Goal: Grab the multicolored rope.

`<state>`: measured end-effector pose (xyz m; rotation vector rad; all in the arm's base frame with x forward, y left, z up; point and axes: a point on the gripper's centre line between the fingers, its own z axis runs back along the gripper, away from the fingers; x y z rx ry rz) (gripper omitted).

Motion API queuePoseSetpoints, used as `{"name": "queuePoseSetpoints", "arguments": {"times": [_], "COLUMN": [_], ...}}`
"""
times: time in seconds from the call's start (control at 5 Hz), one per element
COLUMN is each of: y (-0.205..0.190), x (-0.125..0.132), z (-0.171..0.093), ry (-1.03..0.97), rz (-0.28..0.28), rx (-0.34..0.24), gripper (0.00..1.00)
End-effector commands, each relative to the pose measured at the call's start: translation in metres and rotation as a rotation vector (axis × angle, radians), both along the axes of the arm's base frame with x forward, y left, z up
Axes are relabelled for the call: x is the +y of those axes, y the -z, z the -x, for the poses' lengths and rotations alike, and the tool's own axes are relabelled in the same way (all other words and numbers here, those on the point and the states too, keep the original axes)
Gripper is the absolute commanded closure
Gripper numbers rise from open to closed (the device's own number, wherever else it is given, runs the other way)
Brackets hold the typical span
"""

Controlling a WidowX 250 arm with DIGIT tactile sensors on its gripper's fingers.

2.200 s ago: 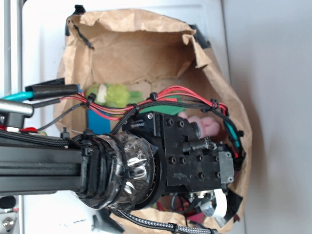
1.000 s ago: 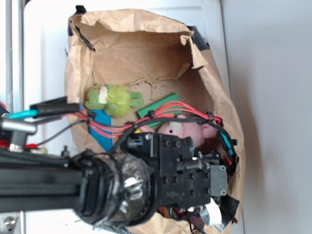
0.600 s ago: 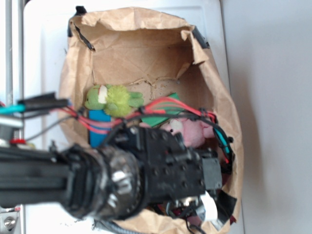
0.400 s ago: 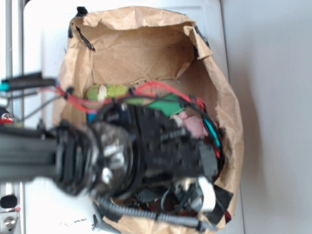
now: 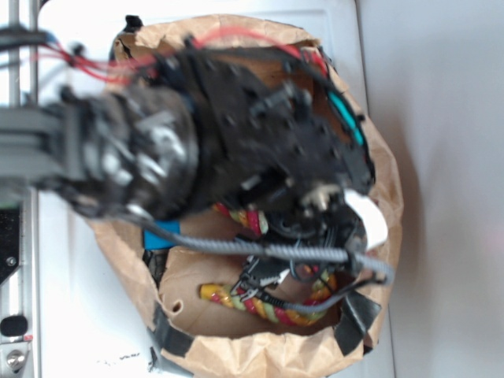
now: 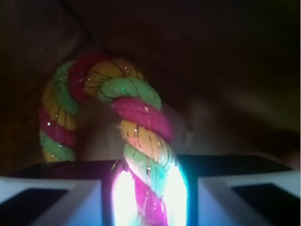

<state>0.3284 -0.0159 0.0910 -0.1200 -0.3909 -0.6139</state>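
multicolored rope (image 6: 141, 141) soft, light, limp, twisted strands grippy. gripper (image 6: 148, 197) pinched on one leg below u-bend; inside paper bag (image 5: 260, 350). hold looks sound.

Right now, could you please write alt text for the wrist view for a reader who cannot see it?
A thick twisted multicolored rope of red, yellow and green strands runs up between the gripper fingers, then bends over in an arch against a dark brown background.

The tool (image 6: 149, 197) points down, its fingers (image 6: 51, 200) closed in.
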Motion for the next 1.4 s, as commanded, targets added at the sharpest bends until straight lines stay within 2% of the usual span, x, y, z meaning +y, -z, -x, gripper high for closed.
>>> {"name": "queuePoseSetpoints", "arguments": {"times": [0.0, 0.2, 0.4, 0.8, 1.0, 1.2], "y": [-0.070, -0.088, -0.097, -0.107, -0.108, -0.103], "x": [-0.018, -0.020, -0.010, 0.008, 0.012, 0.010], "z": [0.016, 0.022, 0.025, 0.035, 0.035, 0.033], "ry": [-0.163, -0.315, -0.403, -0.469, -0.511, -0.491], "rz": [0.008, -0.013, -0.011, -0.102, -0.178, -0.164], "rx": [-0.114, -0.085, 0.041, 0.154, 0.107, 0.090], "gripper": [1.00, 1.00, 1.00, 1.00, 1.00, 1.00]}}
